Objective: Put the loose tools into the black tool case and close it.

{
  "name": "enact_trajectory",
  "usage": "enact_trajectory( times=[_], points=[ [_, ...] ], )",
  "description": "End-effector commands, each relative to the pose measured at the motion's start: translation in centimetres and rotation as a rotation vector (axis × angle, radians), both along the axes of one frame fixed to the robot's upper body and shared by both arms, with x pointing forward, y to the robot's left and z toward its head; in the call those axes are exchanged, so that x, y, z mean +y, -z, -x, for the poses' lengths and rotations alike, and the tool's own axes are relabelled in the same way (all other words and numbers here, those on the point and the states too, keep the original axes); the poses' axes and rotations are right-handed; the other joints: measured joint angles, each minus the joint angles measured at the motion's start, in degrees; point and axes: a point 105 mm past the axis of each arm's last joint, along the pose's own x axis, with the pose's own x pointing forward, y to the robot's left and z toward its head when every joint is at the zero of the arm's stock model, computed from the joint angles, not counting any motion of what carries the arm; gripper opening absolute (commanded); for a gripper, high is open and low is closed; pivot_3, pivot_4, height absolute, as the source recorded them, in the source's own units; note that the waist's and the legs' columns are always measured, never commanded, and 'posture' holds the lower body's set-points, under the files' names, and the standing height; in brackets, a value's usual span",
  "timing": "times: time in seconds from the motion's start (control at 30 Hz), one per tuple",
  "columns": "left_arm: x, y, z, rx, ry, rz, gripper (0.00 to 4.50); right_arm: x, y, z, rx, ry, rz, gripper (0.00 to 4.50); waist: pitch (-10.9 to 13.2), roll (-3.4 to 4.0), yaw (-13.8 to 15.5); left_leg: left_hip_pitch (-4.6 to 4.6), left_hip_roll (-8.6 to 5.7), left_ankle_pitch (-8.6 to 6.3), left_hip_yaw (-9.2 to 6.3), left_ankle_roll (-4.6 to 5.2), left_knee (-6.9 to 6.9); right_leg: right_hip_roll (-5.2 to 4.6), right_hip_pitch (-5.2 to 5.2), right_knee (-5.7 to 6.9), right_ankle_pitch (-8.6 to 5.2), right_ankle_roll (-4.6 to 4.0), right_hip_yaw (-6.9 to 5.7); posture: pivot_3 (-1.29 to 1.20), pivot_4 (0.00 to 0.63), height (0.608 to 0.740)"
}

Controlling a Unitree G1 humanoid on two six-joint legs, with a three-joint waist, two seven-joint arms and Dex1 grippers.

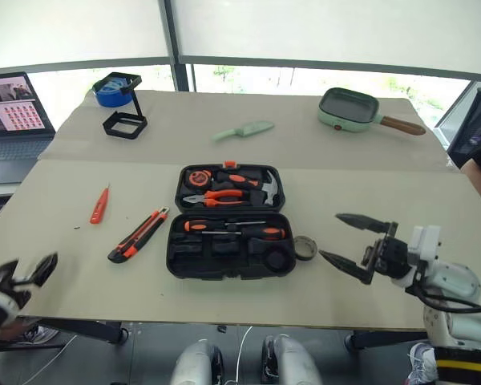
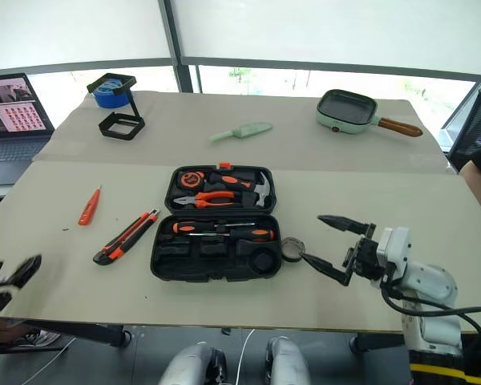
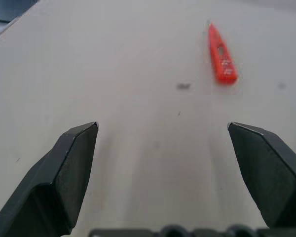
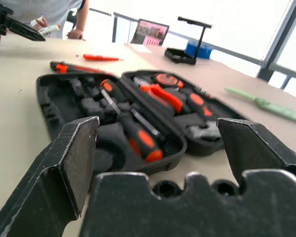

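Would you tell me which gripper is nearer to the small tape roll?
Right. The right gripper hovers just beside the tape roll; the left gripper sits beyond the tool case.

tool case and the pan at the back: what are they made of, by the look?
Tool case: looks like black moulded plastic, matte, with shaped slots formed in. Pan: mint-green body, probably coated metal, dark inside like a non-stick layer; its handle is brown, maybe wood, though the look leaves that open.

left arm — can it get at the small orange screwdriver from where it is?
Probably yes. The left gripper is open and points across bare table at the small orange screwdriver, with nothing lying between them. The utility knife lies off toward the tool case, clear of that path.
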Motion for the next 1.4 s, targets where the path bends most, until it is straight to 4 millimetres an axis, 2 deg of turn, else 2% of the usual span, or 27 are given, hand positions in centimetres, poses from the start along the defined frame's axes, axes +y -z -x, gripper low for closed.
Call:
enact_trajectory(
  times=[0.03, 0.07, 0.17, 0.23, 0.37, 0.57, 0.67, 0.8, 0.9, 0.97, 1.0, 1.03, 1.1, 1.17, 1.23, 1.3, 1.33, 1.4],
  points=[
    [-0.9, -1.2, -3.0, 0.043, -0.022, 0.000, 4.50, 2.1, -2.8, 0.5, -0.069, -0.061, -0.056, 4.44, -0.01, -0.01, -0.01, -0.02, 0.00, 0.04, 0.00, -0.07, -0.03, 0.09, -0.04, -0.01, 0.02, -0.04, 0.00, 0.00, 0.150, 0.740],
    [-1.3, -1.3, -3.9, 0.061, -0.020, 0.005, 4.50, 2.6, -3.0, 0.5, -0.066, -0.075, -0.062, 4.44, -0.02, -0.02, 0.00, -0.02, -0.02, 0.30, 0.01, -0.39, -0.14, 0.11, -0.04, -0.01, 0.06, -0.12, 0.01, 0.00, 0.150, 0.740],
    [-2.9, -1.6, -6.1, 0.116, 0.016, 0.021, 4.50, 3.2, -3.4, 0.3, -0.063, -0.092, -0.066, 4.44, -0.02, -0.05, -0.18, -0.02, -0.06, 0.52, 0.04, -0.06, -0.18, 0.35, -0.02, 0.00, 0.24, -0.46, -0.07, 0.00, 0.150, 0.740],
    [-3.1, -1.3, -7.7, 0.197, 0.000, -0.023, 4.50, 3.5, -3.7, 0.0, -0.067, -0.097, -0.066, 4.44, 0.00, -0.08, -0.19, -0.03, -0.10, 0.51, 0.14, -0.03, -0.18, 0.36, -0.08, 0.00, 0.24, -0.46, -0.08, 0.00, 0.150, 0.740],
    [-3.6, -1.6, -11.0, 0.190, -0.021, 0.026, 4.50, 3.6, -3.9, -0.4, -0.066, -0.108, -0.057, 4.44, 0.08, -0.22, -0.11, -0.08, -0.18, 0.50, 0.17, -0.01, -0.13, 0.43, -0.09, -0.02, 0.19, -0.32, -0.16, 0.00, 0.150, 0.740],
    [-4.1, 0.6, -12.3, 0.324, -0.024, 0.027, 4.50, 3.7, -3.7, -0.4, -0.072, -0.107, -0.051, 4.44, 0.08, -0.23, -0.27, -0.07, -0.17, 0.52, 0.18, -0.02, -0.13, 0.47, -0.10, 0.02, 0.18, -0.31, -0.14, 0.00, 0.150, 0.740],
    [-3.6, 0.8, -12.5, 0.337, -0.055, 0.003, 3.81, 3.7, -3.6, -0.2, -0.075, -0.106, -0.050, 4.50, 0.08, -0.22, -0.18, -0.02, -0.18, 0.54, 0.20, -0.06, -0.11, 0.45, -0.09, 0.09, 0.15, -0.26, -0.12, 0.00, 0.150, 0.740],
    [-3.5, 1.0, -12.4, 0.326, -0.068, 0.033, 2.20, 3.7, -3.4, 0.0, -0.079, -0.102, -0.048, 4.50, 0.08, -0.22, -0.16, 0.02, -0.17, 0.56, 0.20, -0.10, -0.10, 0.40, -0.09, 0.14, 0.11, -0.19, -0.09, 0.00, 0.150, 0.740],
    [-3.3, 2.2, -11.4, 0.368, -0.056, 0.022, 1.07, 3.2, -3.0, 0.0, -0.072, -0.061, -0.048, 4.50, 0.07, -0.21, -0.14, 0.02, -0.18, 0.56, 0.20, -0.09, -0.11, 0.35, -0.08, 0.14, 0.15, -0.25, -0.09, 0.00, 0.150, 0.740],
    [-2.1, 0.9, -11.6, 0.284, -0.101, -0.017, 0.50, 2.7, -2.7, 0.2, -0.059, -0.041, -0.045, 4.50, 0.07, -0.21, -0.08, 0.07, -0.18, 0.55, 0.19, -0.07, -0.11, 0.29, -0.04, 0.15, 0.19, -0.32, -0.09, 0.00, 0.150, 0.740],
    [-2.0, 0.1, -11.9, 0.241, -0.085, -0.058, 0.47, 2.6, -2.5, 0.3, -0.056, -0.039, -0.044, 4.50, 0.07, -0.22, -0.08, 0.06, -0.18, 0.55, 0.20, -0.06, -0.11, 0.27, -0.03, 0.14, 0.18, -0.32, -0.09, 0.00, 0.150, 0.740],
    [-2.3, -0.9, -12.3, 0.181, -0.037, -0.110, 0.46, 2.6, -2.5, 0.4, -0.054, -0.038, -0.043, 4.50, 0.08, -0.22, -0.08, 0.07, -0.18, 0.54, 0.19, -0.06, -0.11, 0.26, -0.02, 0.14, 0.18, -0.31, -0.09, 0.00, 0.150, 0.740],
    [-4.2, -3.0, -13.1, 0.038, 0.130, -0.134, 0.46, 2.4, -2.4, 0.3, -0.030, -0.026, -0.054, 4.50, 0.08, -0.22, -0.13, 0.04, -0.18, 0.55, 0.20, -0.07, -0.10, 0.26, -0.04, 0.13, 0.18, -0.31, -0.10, 0.00, 0.150, 0.740],
    [-6.5, -5.1, -13.1, -0.069, 0.312, -0.113, 0.46, 2.2, -2.6, 0.4, 0.002, -0.025, -0.055, 4.50, 0.08, -0.23, -0.11, 0.01, -0.15, 0.55, 0.19, -0.09, -0.07, 0.27, -0.05, 0.12, 0.18, -0.31, -0.13, 0.00, 0.150, 0.740],
    [-10.1, -6.8, -11.9, -0.155, 0.627, -0.211, 0.46, 1.9, -2.6, 0.7, 0.017, -0.034, -0.024, 4.50, 0.09, -0.23, -0.09, -0.09, -0.15, 0.55, 0.19, -0.09, -0.05, 0.24, -0.15, 0.11, 0.21, -0.36, -0.13, 0.00, 0.150, 0.740],
    [-13.5, -6.9, -9.9, -0.170, 0.933, -0.311, 0.46, 1.5, -2.3, 0.9, 0.033, -0.037, 0.016, 4.50, 0.08, -0.22, -0.12, -0.15, -0.15, 0.55, 0.21, -0.08, -0.05, 0.25, -0.20, 0.08, 0.24, -0.42, -0.15, 0.00, 0.150, 0.740],
    [-14.4, -6.8, -9.2, -0.167, 1.025, -0.335, 0.46, 1.4, -2.1, 0.9, 0.039, -0.036, 0.027, 4.50, 0.08, -0.22, -0.08, -0.12, -0.16, 0.54, 0.23, -0.07, -0.05, 0.27, -0.19, 0.08, 0.24, -0.43, -0.15, 0.00, 0.150, 0.740],
    [-17.6, -7.1, -7.0, -0.191, 1.286, -0.347, 0.46, 1.1, -2.0, 1.0, 0.047, -0.034, 0.048, 4.50, 0.08, -0.20, -0.04, -0.13, -0.17, 0.52, 0.25, -0.03, -0.05, 0.27, -0.19, 0.06, 0.23, -0.42, -0.15, 0.00, 0.150, 0.740]
  ],
)
